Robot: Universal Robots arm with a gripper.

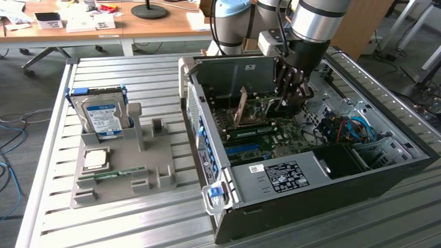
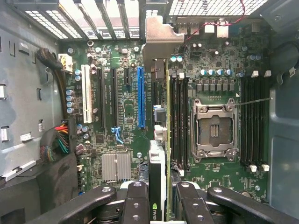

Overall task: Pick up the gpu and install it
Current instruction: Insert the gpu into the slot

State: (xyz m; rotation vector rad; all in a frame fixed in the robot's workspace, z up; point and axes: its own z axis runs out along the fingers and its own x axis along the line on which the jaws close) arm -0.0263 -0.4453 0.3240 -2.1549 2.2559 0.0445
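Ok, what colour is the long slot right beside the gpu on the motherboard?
The slot is blue, best seen in the wrist view.

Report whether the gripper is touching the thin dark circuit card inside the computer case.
Touching. The wrist view shows the thin dark circuit card edge-on inside the gripper, whose black fingers press against both of its sides.

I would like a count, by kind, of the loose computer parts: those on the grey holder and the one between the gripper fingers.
hard drive: 1
processor chip: 1
memory stick: 1
gpu, held in the gripper: 1
Total: 4
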